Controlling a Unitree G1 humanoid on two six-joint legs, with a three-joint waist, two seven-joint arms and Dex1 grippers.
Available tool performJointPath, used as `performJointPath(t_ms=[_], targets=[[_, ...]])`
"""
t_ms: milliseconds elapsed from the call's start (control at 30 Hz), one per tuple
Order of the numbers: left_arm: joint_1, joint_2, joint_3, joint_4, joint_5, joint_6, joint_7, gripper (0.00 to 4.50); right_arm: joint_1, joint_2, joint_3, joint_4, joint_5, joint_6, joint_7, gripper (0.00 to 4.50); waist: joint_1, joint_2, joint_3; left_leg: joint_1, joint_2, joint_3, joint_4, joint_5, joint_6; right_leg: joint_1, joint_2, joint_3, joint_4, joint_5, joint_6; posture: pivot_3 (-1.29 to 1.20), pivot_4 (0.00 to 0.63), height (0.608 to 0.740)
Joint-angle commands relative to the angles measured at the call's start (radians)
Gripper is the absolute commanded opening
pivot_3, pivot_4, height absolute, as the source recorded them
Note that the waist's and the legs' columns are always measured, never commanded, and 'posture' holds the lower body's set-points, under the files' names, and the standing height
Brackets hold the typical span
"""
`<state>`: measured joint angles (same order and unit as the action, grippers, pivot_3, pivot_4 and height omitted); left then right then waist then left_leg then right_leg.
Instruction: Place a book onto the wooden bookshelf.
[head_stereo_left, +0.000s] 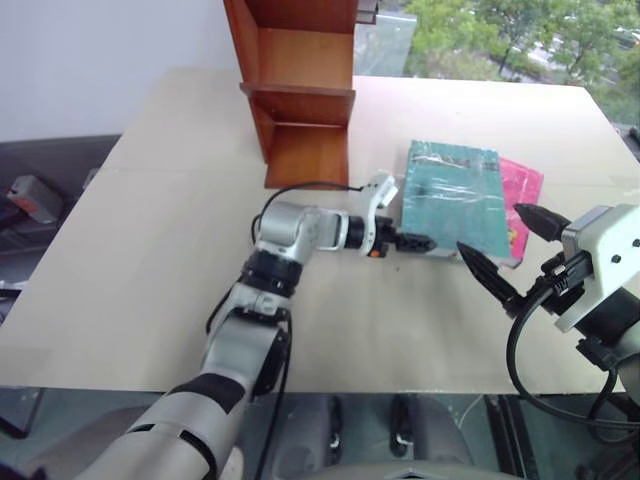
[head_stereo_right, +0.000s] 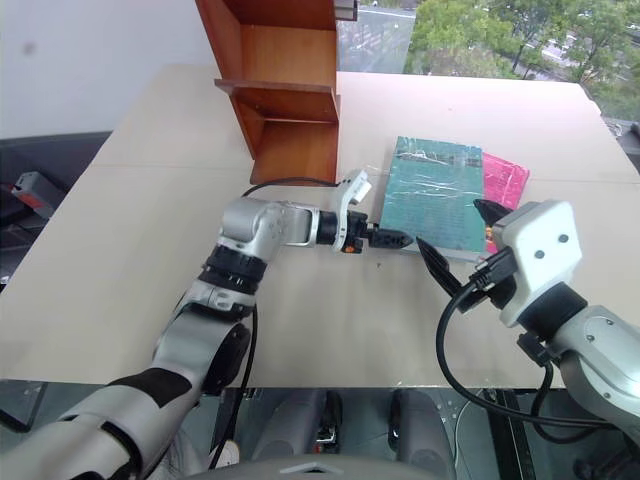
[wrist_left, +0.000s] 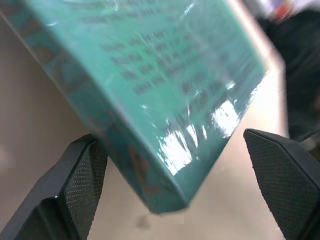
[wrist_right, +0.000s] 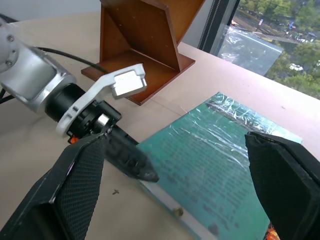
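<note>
1. The book (head_stereo_left: 452, 198), teal-green and plastic-wrapped, lies flat on the desk (head_stereo_left: 150, 250), its cover facing up.
2. The left pincer (head_stereo_left: 418, 241) sits at the book's near left corner, reaching in from the book's left side. Its fingers (wrist_left: 82, 182) are spread; in the left wrist view the book's corner lies in the gap between them, close against one finger and apart from the other.
3. Whether that finger actually touches the book's edge cannot be told. No pinch on the book is seen.
4. The right pincer (head_stereo_left: 505, 255) hovers above the desk just to the near right of the book, its two black fingers spread wide with nothing between them. The right wrist view looks between those fingers onto the book's cover and the left pincer's tip at the book's edge.
5. A thinner pink book (head_stereo_left: 520, 190) lies partly under the teal book, showing on the side away from the left pincer, beyond the right pincer.
6. The wooden bookshelf (head_stereo_left: 300, 90) stands upright on the desk beyond the left pincer, near the left arm's wrist and apart from the book. Its visible shelves carry nothing.
7. A black cable (head_stereo_left: 300, 188) loops from the left arm's wrist toward the bookshelf base.
</note>
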<state>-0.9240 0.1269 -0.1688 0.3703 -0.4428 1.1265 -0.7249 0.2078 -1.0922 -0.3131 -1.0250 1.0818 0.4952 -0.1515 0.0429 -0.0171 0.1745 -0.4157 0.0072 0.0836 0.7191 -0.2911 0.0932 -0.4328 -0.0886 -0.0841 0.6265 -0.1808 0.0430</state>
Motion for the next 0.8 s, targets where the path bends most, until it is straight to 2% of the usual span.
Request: performJointPath(t_ms=[33,167,400,567,700,800], targets=[[-0.102,-0.107,0.238,0.092,-0.176,0.201,0.030,4.45,-0.026,0.017,-0.007,-0.022,-0.012,0.010,0.015,4.50,0.003,0.000,0.000,-0.001,0.000,-0.002,0.001,0.000,0.000,0.000,0.000,-0.001,0.000,0.000,0.000,0.00,0.150,0.738],[-0.117,-0.115,0.219,0.075,-0.177,0.235,0.025,4.45,-0.044,0.031,-0.004,-0.022,-0.011,0.026,0.021,4.50,-0.003,0.000,0.000,-0.001,0.000,-0.001,0.001,0.000,0.001,0.000,0.001,-0.001,0.000,-0.002,0.004,0.00,0.150,0.738],[-0.077,0.035,0.271,0.063,-0.228,0.350,-0.015,4.45,-0.012,0.035,-0.028,-0.022,-0.008,0.031,0.043,4.50,-0.023,0.000,0.000,0.001,0.001,0.001,0.000,0.000,0.000,-0.001,0.003,-0.001,0.001,-0.001,0.002,0.00,0.150,0.738],[-0.075,0.046,0.277,0.112,-0.216,0.306,-0.015,4.45,0.033,0.032,-0.054,-0.022,-0.014,0.033,0.076,4.50,-0.007,0.000,0.000,0.001,0.000,0.001,0.000,0.000,0.001,0.000,0.001,-0.001,0.001,-0.001,0.002,0.00,0.150,0.738],[-0.108,0.041,0.353,0.209,-0.203,0.265,0.025,4.45,0.111,0.021,-0.116,-0.022,-0.002,0.017,0.113,4.50,-0.002,0.000,0.000,0.000,-0.001,0.000,0.001,0.000,0.001,0.000,0.000,-0.001,0.000,0.000,0.001,0.00,0.150,0.738],[-0.151,0.030,0.424,0.333,-0.195,0.220,0.073,4.45,0.253,0.014,-0.202,-0.022,0.005,-0.025,0.165,4.50,-0.002,0.000,0.000,0.000,0.000,0.000,0.000,0.000,0.001,0.000,0.001,-0.001,0.001,-0.001,0.001,0.00,0.150,0.738]])
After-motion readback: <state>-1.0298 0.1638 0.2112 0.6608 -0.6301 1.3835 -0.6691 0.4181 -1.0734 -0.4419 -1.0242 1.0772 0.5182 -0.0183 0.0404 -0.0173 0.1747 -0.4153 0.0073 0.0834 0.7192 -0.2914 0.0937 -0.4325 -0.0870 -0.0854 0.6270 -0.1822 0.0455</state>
